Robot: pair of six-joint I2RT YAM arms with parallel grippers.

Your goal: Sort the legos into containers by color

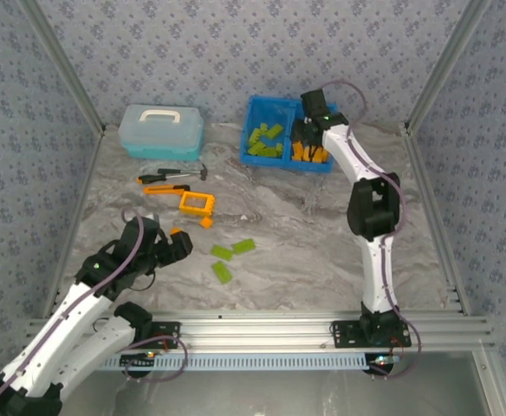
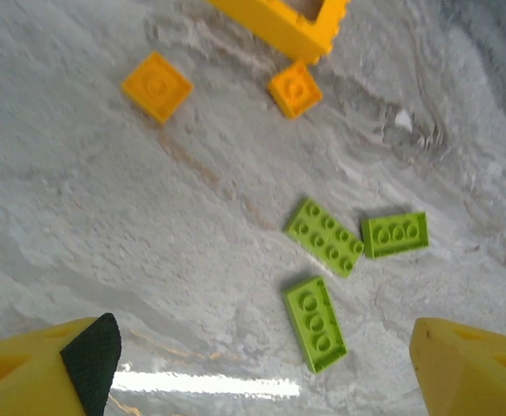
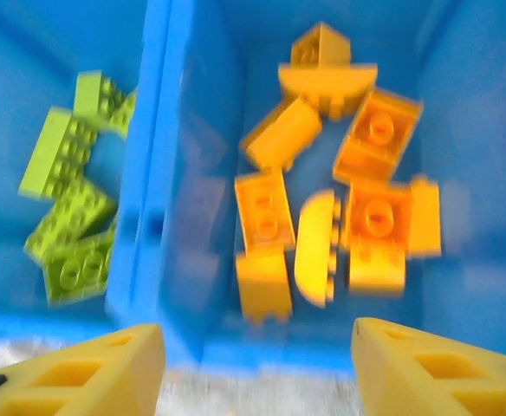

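The blue tray [image 1: 246, 130] stands at the back. Its left compartment holds lime green legos [image 1: 266, 141] and its right one orange legos [image 1: 309, 151]. My right gripper [image 1: 309, 130] hovers over the orange side. In the blurred right wrist view this gripper [image 3: 257, 364] is open and empty above the orange bricks [image 3: 331, 199], with the green ones [image 3: 67, 199] beyond the divider [image 3: 153, 130]. My left gripper [image 2: 262, 373] is open, well above the table. Three green bricks [image 2: 314, 322] [image 2: 325, 236] [image 2: 395, 234] lie ahead of it. Two small orange bricks [image 2: 156, 86] [image 2: 295, 88] and the orange frame piece [image 2: 279, 17] lie further off.
A pale blue lidded box [image 1: 161, 130] stands at the back left. In front of it lie a black-handled hammer [image 1: 175, 173] and an orange-and-black hand tool [image 1: 166, 187]. Metal frame rails run along both sides and the near edge.
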